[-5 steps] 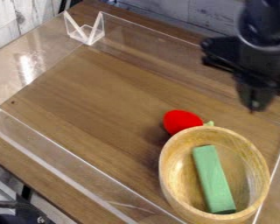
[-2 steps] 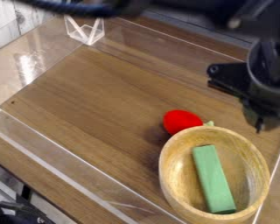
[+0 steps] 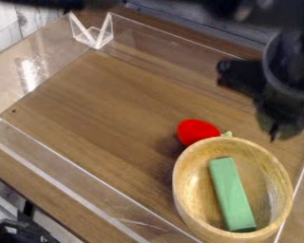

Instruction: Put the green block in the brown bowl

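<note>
1. Camera view gives you part of the wooden table (image 3: 104, 104), with a clear plastic wall (image 3: 66, 195) running along its near edge.
2. Your green block (image 3: 231, 194) lies flat inside the brown bowl (image 3: 190, 197), long axis running from near the bowl's far side, across the middle, to near its near rim. It's resting on the bowl floor, nothing touching it from above.
3. Bowl sits at the near-right corner of the table, upright.
4. Gripper (image 3: 279, 128) is up at the right edge, above and behind the bowl, well clear of the block. It's motion-blurred, so you can't read the jaws by eye; they're closed, with nothing held between them.
5. Small round red object (image 3: 197, 131) sits on the table just behind the bowl's far-left rim, touching or nearly touching it; you can't tell which.
6. Clear plastic V-shaped stand (image 3: 91, 30) is at the far-left end of the table, well apart from everything else.
</note>
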